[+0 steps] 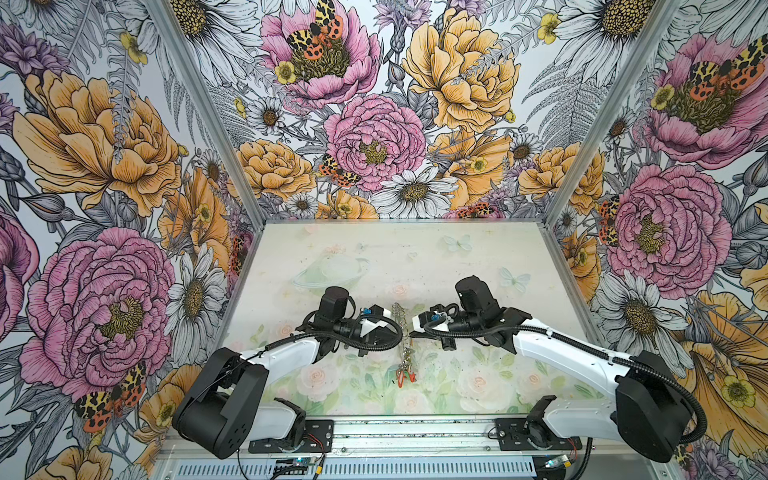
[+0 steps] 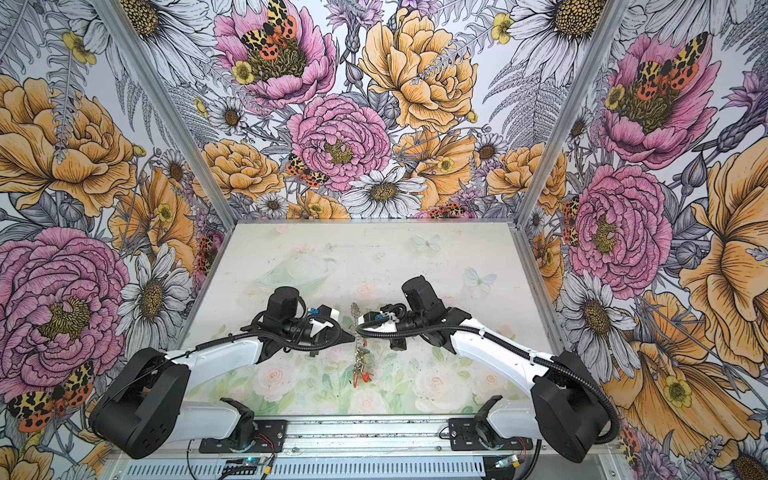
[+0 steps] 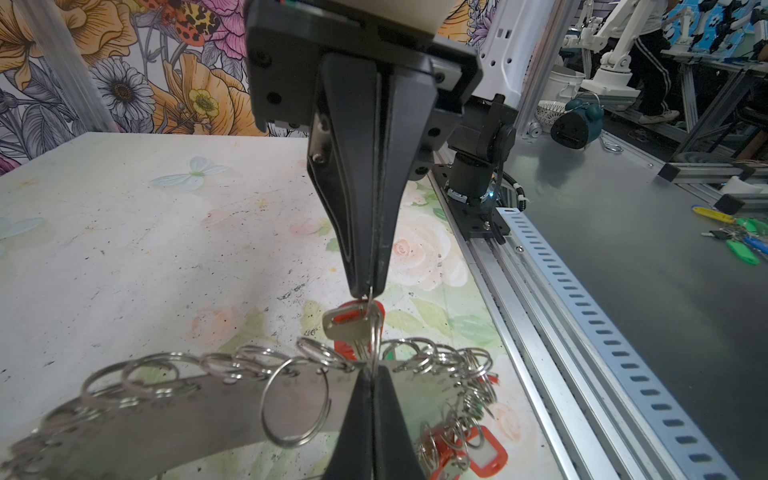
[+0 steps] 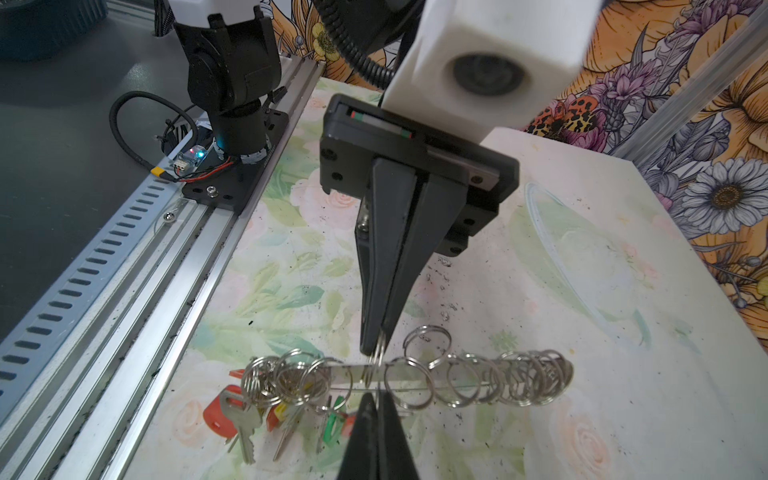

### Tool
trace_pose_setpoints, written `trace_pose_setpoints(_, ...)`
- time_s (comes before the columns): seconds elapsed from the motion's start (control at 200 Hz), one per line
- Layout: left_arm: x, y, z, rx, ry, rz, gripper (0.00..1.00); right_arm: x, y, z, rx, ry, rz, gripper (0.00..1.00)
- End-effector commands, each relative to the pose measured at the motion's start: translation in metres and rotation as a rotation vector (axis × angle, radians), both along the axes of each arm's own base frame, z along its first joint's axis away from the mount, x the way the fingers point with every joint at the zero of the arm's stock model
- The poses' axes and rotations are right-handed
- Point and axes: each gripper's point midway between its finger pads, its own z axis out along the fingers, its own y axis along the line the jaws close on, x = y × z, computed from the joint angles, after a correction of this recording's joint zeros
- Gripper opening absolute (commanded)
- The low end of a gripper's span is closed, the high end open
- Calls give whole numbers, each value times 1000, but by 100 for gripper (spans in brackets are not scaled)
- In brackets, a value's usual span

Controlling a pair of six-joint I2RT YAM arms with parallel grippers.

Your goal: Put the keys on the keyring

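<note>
The keyring (image 3: 166, 415) is a grey curved band fringed with silver wire rings, held off the table between both grippers; in both top views it shows edge-on (image 1: 400, 328) (image 2: 356, 320). My left gripper (image 3: 374, 376) is shut on a thin ring at the band's edge (image 4: 345, 374). That ring runs up to my right gripper (image 3: 371, 291), which is shut on it too. A silver key with a red tag (image 3: 349, 328) hangs from this ring. More keys with red tags (image 4: 220, 415) (image 1: 405, 377) dangle from rings at the band's near end.
The aluminium rail (image 3: 540, 311) with the arm bases (image 4: 232, 83) runs along the table's near edge. Beyond it, on a grey surface, lie loose keys with coloured tags (image 3: 744, 241) and a teal alarm clock (image 3: 575, 120). Flowered walls enclose three sides.
</note>
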Motion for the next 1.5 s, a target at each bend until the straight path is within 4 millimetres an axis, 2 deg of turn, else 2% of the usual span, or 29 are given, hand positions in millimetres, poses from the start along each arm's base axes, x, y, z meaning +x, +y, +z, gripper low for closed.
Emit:
trace_pose_setpoints(0.0, -1, -4, 19, -58, -43, -50, 0, -1, 5, 2, 17, -12, 23, 0)
trace_pose_setpoints(0.716, 1, -6, 16, -55, -6, -56, 0, -3, 12, 4, 21, -13, 32, 0)
trace_pose_setpoints(1.496, -17, -14, 18, -71, 36, -139, 0, 13, 7, 5, 3, 18, -27, 1)
